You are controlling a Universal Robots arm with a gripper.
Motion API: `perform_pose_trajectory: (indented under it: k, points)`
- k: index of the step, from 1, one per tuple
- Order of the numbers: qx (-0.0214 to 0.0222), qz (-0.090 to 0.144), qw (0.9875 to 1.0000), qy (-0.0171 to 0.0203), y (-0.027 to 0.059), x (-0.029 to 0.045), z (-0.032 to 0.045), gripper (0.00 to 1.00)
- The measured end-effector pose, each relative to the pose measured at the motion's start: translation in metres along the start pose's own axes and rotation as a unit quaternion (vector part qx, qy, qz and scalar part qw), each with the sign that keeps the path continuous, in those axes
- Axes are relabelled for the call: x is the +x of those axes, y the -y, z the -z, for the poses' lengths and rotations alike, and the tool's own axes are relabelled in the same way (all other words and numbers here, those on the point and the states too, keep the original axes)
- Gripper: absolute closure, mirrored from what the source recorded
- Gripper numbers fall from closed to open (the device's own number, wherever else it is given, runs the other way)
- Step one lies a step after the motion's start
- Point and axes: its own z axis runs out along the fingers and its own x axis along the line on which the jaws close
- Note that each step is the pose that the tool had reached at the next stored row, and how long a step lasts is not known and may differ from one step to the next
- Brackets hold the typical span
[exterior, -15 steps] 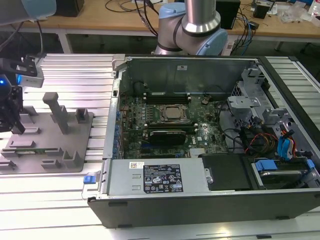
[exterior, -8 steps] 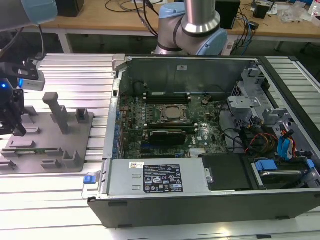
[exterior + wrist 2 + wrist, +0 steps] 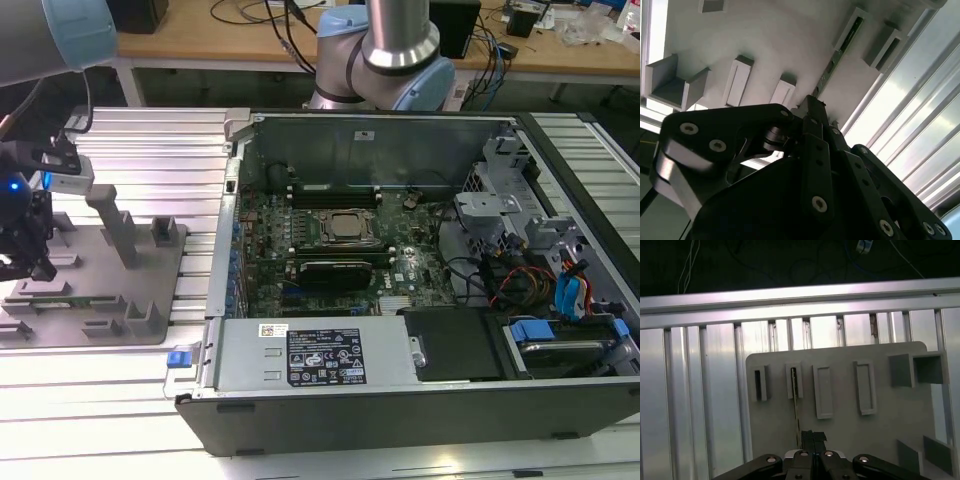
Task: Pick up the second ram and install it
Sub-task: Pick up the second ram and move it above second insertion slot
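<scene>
Toward 9 o'clock, the exterior view's left, the gripper hangs over the grey tray on the ribbed surface. The open computer case lies at the tray's 3 o'clock.

In the second wrist view, the second ram stands on edge in the tray, its near end just beside the gripper.

In the first wrist view, the second ram runs from a slotted block to the gripper. The jaws look pressed together; contact with the stick is unclear.
</scene>
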Motion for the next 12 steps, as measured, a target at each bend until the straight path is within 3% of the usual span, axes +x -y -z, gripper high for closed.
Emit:
perform_pose_trajectory:
  k: [3, 7, 12]
  points:
    - [0.0, 0.0, 1.0, 0.0, -0.0003, 0.0001, -0.0038, 0.92]
    - [0.0, 0.0, 1.0, 0.0, -0.0009, 0.0004, -0.0149, 0.92]
    - [-0.0002, 0.007, 1.0, -0.0005, -0.0006, 0.004, -0.0173, 0.92]
